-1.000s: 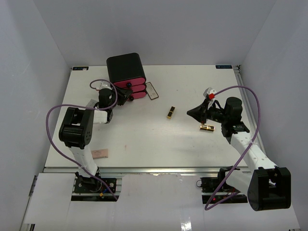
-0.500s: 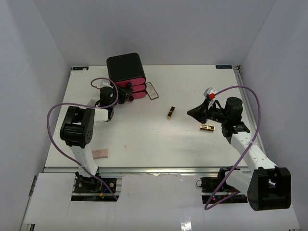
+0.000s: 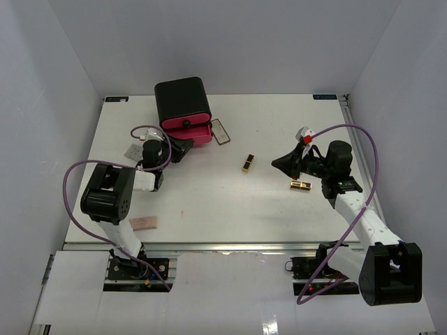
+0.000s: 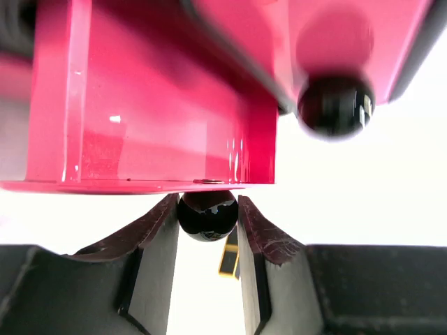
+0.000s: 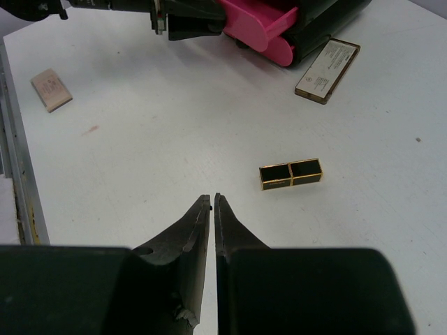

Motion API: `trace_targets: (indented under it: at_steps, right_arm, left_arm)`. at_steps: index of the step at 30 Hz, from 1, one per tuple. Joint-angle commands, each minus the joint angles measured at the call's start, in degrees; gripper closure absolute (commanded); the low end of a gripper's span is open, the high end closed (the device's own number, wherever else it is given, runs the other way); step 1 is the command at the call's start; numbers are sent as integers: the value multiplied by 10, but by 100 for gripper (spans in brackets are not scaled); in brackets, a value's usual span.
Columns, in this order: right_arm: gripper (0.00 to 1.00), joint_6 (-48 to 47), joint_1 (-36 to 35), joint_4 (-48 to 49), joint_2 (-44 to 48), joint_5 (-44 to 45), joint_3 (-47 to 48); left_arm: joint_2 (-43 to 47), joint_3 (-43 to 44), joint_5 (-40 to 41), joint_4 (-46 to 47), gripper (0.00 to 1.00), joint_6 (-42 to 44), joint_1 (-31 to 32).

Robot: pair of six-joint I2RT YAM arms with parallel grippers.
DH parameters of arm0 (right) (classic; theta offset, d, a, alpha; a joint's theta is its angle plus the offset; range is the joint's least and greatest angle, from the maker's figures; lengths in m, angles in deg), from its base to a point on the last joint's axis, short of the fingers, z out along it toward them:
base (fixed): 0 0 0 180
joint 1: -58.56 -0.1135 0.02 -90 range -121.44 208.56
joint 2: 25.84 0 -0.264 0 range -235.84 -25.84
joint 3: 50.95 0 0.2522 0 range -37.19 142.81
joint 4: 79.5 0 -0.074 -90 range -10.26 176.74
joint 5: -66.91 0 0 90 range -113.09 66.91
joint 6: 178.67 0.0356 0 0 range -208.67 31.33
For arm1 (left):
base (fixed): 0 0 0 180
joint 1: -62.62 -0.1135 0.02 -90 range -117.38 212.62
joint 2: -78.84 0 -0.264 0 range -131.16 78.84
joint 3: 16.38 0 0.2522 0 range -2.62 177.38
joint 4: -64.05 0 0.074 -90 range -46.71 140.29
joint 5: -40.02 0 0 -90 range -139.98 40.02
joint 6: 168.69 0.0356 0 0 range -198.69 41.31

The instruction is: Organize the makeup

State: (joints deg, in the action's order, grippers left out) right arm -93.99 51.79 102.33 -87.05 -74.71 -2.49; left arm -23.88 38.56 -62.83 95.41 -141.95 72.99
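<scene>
My left gripper [image 3: 183,144] is shut on the black round knob [image 4: 207,215] of a pink drawer [image 3: 193,132], which is pulled partly out of the black box [image 3: 183,101]. The drawer also shows in the right wrist view [image 5: 260,22]. One gold-and-black lipstick tube [image 3: 248,162] lies mid-table [image 5: 291,174], and another [image 3: 301,185] lies by my right arm. My right gripper [image 3: 279,165] is shut and empty above the table [image 5: 212,199], to the right of the first tube. A flat compact [image 3: 221,131] lies right of the box [image 5: 327,61]. A beige-pink pad [image 3: 145,222] lies front left. A small grey palette [image 3: 133,151] lies beside my left arm.
A second black knob [image 4: 335,105] sits on the pink drawer above the one I hold. The white table [image 3: 209,202] is walled at the back and both sides. A metal rail [image 3: 223,246] runs along its near edge.
My left gripper has drawn back toward the near side with the knob, sliding the pink drawer out of the box. The grey palette now shows. The right arm has not moved.
</scene>
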Motion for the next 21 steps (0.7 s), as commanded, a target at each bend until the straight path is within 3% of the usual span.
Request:
trace_targets:
  at_steps: [1, 7, 14, 16, 18, 21]
  right_arm:
    - [87, -2, 3, 19, 9, -11, 0]
    - [87, -6, 4, 17, 8, -11, 0]
    - [86, -29, 5, 6, 8, -11, 2]
    - [79, -48, 5, -10, 8, -23, 5]
    - [63, -88, 5, -36, 6, -53, 10]
    - [46, -170, 6, -83, 4, -94, 23]
  left_arm:
    - [53, -65, -11, 22, 74, -5, 8]
    - [69, -86, -13, 23, 63, -4, 14]
    - [82, -72, -18, -13, 42, 18, 15]
    - [98, -76, -14, -22, 34, 31, 15]
    - [125, -82, -16, -39, 26, 49, 15]
    - [163, -97, -25, -49, 23, 70, 14]
